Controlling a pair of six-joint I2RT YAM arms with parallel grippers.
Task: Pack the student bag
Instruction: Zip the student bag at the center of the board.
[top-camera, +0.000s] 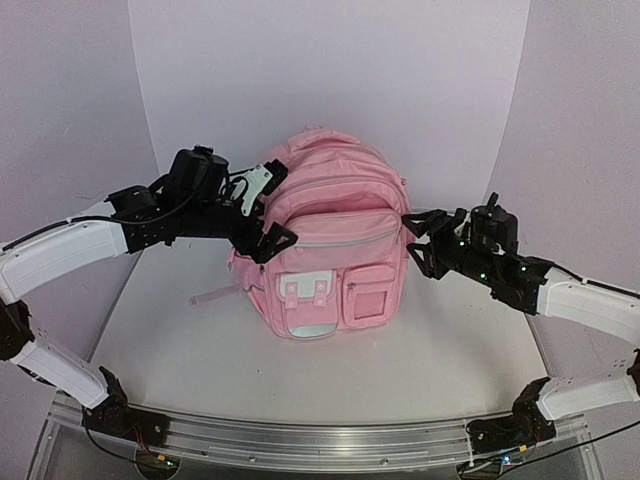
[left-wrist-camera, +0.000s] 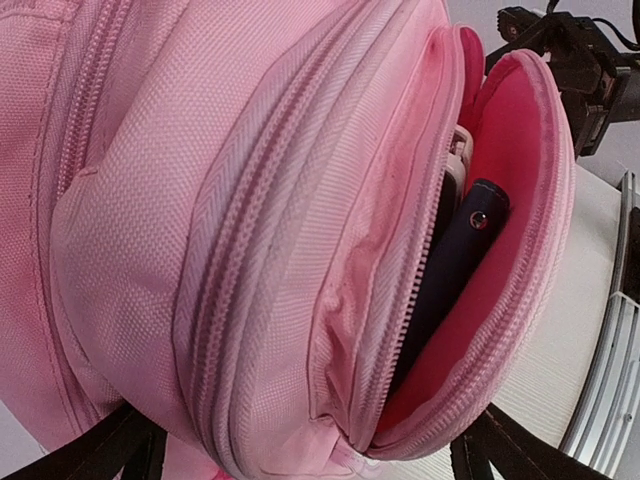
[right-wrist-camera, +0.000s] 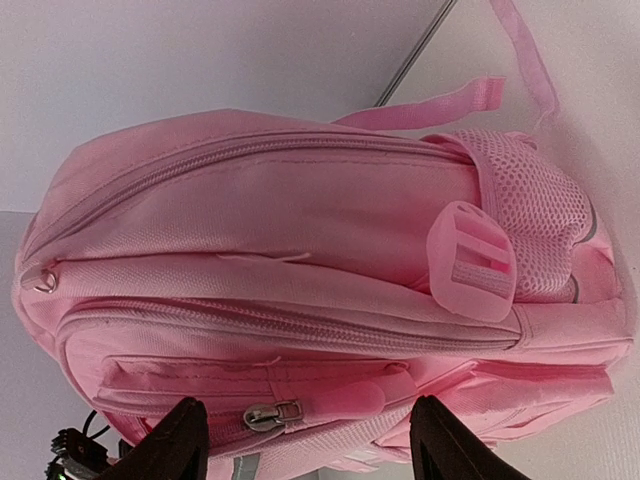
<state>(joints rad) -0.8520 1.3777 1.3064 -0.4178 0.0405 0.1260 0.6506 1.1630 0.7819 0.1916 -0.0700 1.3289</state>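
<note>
The pink student bag (top-camera: 325, 240) stands upright in the middle of the table. My left gripper (top-camera: 263, 215) is open against the bag's upper left side. In the left wrist view its fingers (left-wrist-camera: 505, 450) straddle the end of an open front pocket (left-wrist-camera: 500, 230) with bright pink lining. A dark navy object (left-wrist-camera: 455, 260) and a pale item (left-wrist-camera: 455, 165) stand inside it. My right gripper (top-camera: 411, 243) is open at the bag's right side. In the right wrist view its fingertips (right-wrist-camera: 175, 440) flank a metal zipper pull (right-wrist-camera: 270, 413) with a pink tab (right-wrist-camera: 385, 395), not touching it.
A pale strap (top-camera: 215, 293) lies on the white table (top-camera: 450, 360) left of the bag. A metal rail (top-camera: 320, 448) runs along the near edge. The right arm (left-wrist-camera: 580, 60) shows beyond the pocket in the left wrist view. A pink buckle (right-wrist-camera: 470, 260) and mesh side pocket (right-wrist-camera: 535, 215) face the right wrist.
</note>
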